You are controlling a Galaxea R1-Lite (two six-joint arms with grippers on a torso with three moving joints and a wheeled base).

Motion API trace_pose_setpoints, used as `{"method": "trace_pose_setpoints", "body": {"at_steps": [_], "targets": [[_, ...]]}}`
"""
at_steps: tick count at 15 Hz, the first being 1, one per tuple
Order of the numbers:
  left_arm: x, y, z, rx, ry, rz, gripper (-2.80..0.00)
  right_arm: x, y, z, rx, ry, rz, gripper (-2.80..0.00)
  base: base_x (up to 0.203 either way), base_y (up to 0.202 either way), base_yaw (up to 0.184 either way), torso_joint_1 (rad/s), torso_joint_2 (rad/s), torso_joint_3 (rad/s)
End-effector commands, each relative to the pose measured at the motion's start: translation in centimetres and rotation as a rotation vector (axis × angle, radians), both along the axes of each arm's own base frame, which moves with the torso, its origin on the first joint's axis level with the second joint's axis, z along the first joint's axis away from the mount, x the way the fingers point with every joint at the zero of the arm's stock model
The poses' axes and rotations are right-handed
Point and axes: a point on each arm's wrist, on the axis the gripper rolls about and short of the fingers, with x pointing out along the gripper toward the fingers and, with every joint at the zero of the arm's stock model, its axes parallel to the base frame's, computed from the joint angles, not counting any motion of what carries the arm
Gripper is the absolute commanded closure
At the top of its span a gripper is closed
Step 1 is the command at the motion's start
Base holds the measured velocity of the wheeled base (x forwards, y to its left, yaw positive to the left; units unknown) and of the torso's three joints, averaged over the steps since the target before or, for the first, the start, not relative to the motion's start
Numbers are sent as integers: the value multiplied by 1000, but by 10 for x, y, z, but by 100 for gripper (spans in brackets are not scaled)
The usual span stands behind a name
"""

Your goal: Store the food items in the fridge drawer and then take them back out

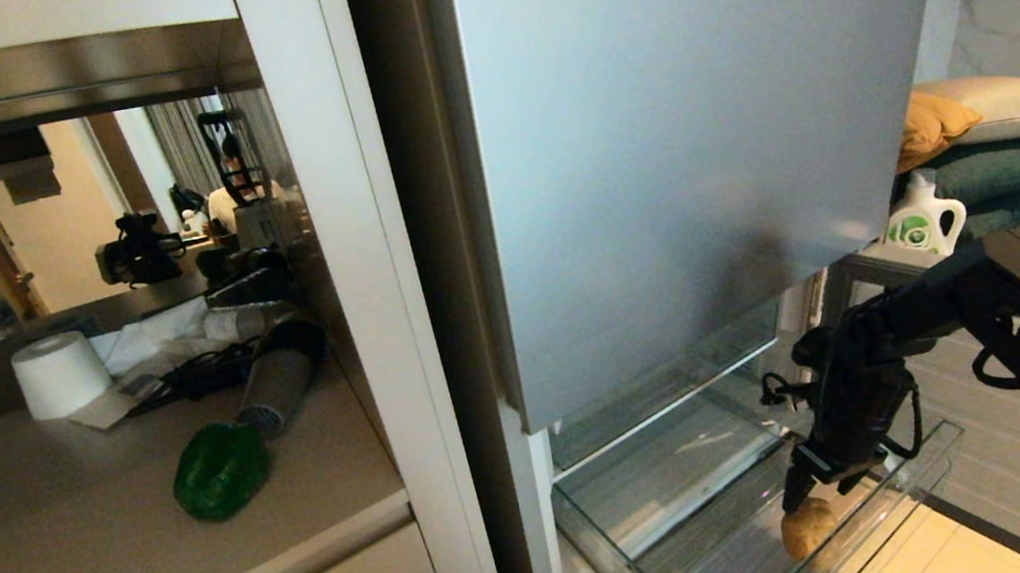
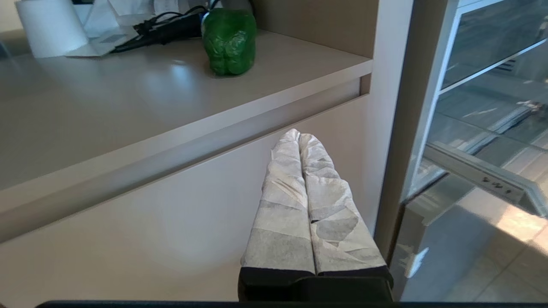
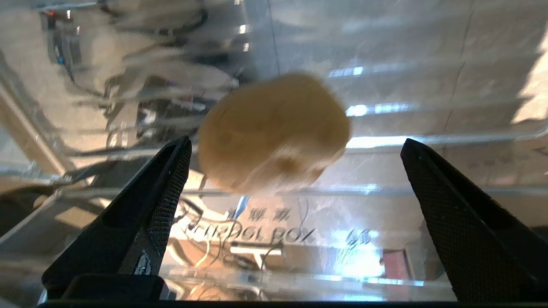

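Nearby, hair dryer [image 1: 277,382] beside pepper [image 1: 220,469].

Closed left pincer [image 2: 299,139], green pepper [image 2: 229,40] on counter [image 2: 128,107]

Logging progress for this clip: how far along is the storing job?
Partly done. The bun lies in the pulled-out clear fridge drawer, with the right gripper open just above it; whether it was just dropped or is about to be picked cannot be told. The green bell pepper sits on the counter, unstored. The left gripper is shut, parked below the counter edge.
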Motion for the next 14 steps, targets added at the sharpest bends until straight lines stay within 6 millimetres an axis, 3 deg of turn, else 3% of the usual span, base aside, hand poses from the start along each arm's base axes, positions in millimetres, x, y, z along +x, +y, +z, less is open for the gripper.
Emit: {"method": "trace_pose_setpoints", "body": {"at_steps": [1,9,14], "targets": [[1,0,-2,3,1,0,0,-8,0,6,2,5,1,-280,0,0,0,0,0,0],[1,0,-2,5,2,0,0,-8,-2,-7,-75,-54,0,-280,0,0,0,0,0,0],[1,0,-2,5,2,1,0,0,-6,-4,-98,-86,-11,-280,0,0,0,0,0,0]]}}
